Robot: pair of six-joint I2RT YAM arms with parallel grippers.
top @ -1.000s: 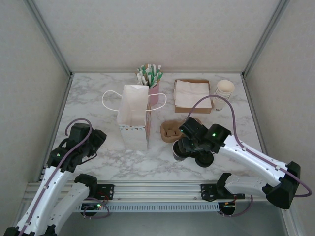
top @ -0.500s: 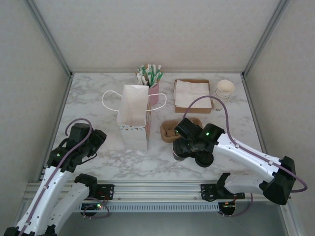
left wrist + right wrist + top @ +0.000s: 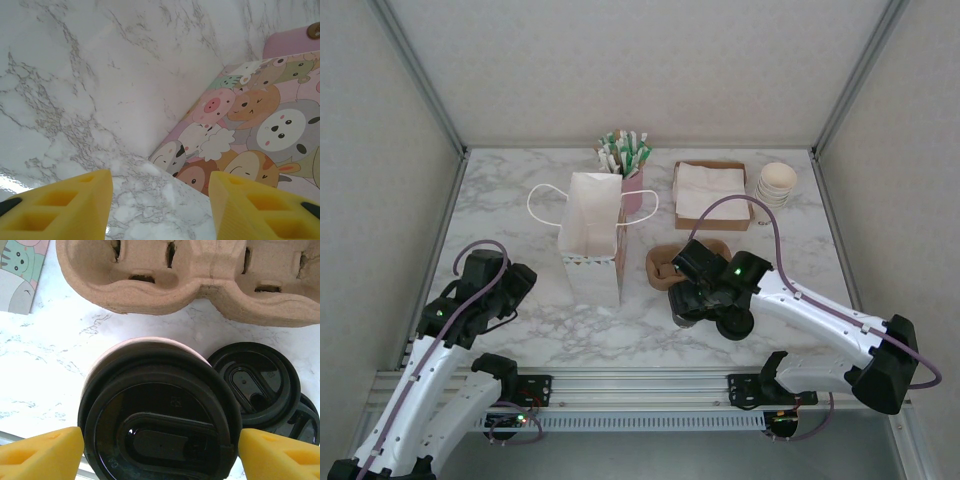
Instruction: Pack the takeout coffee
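A robot test booth: plain white walls [image 3: 650, 60], metal frame posts [image 3: 420, 80], a marble-patterned table [image 3: 510, 190], and a mounting rail [image 3: 640, 385] at its near edge.

The bag [image 3: 592, 240] stands left of centre on the table [image 3: 510, 200], with the straw holder [image 3: 628, 175] just behind it. At the back right sits the napkin box [image 3: 710, 195], the cup stack [image 3: 776, 183] beside it on the right. The carrier [image 3: 190, 277] lies right of the bag. The lidded coffee cup [image 3: 155, 415] stands just in front of the carrier, and two loose lids [image 3: 252, 385] overlap just right of the cup.
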